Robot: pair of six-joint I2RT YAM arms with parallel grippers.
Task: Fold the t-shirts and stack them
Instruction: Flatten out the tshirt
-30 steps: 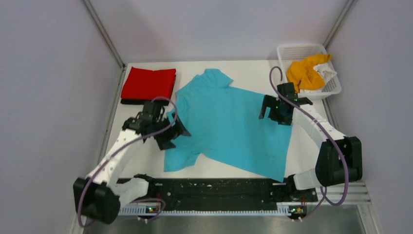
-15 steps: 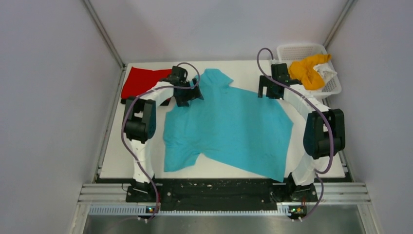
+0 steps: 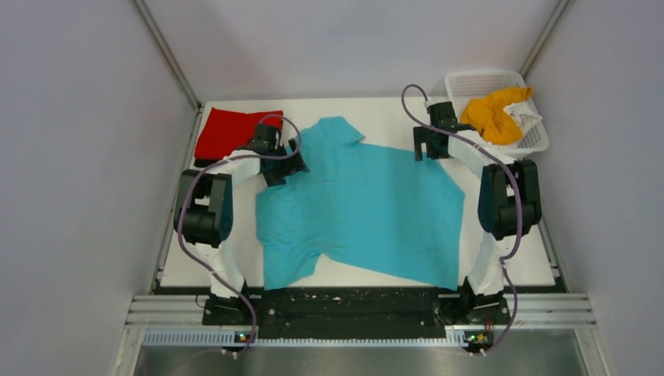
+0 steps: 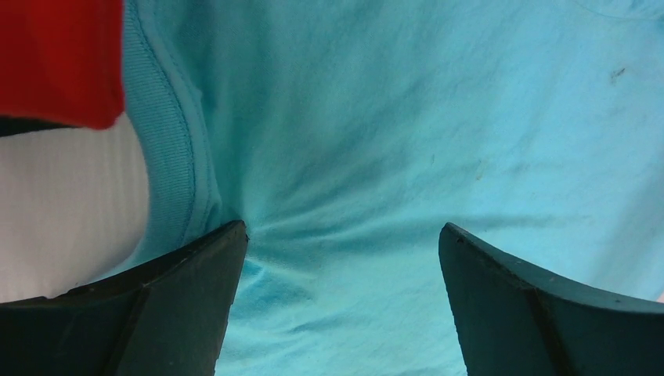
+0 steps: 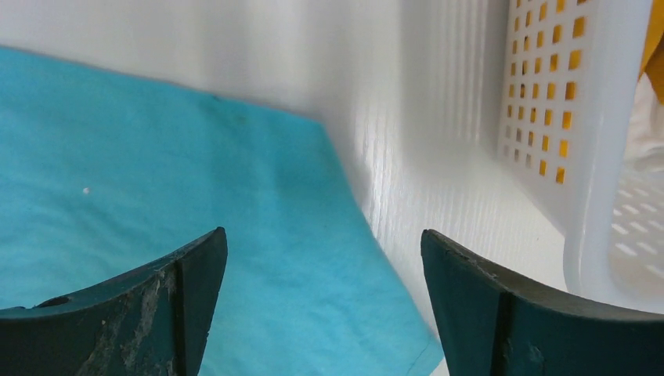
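I see the turquoise short-sleeved collared cloth t-shirt (image 3: 360, 207) lying spread out on the white table (image 3: 391, 113), collar at the left end. Just left of that collar sits a folded red cloth shirt (image 3: 231, 133), with a black cloth edge (image 4: 27, 125) showing beneath it. My left fingers (image 4: 156, 313) are spread apart, low over the turquoise shirt's ribbed collar, and the cloth puckers between them. My right fingers (image 5: 117, 313) are likewise apart, holding nothing, over its far right corner. Just beyond that corner stands a white plastic mesh basket (image 3: 474, 81) holding a crumpled orange shirt (image 3: 492, 113) and a white one (image 3: 526, 117).
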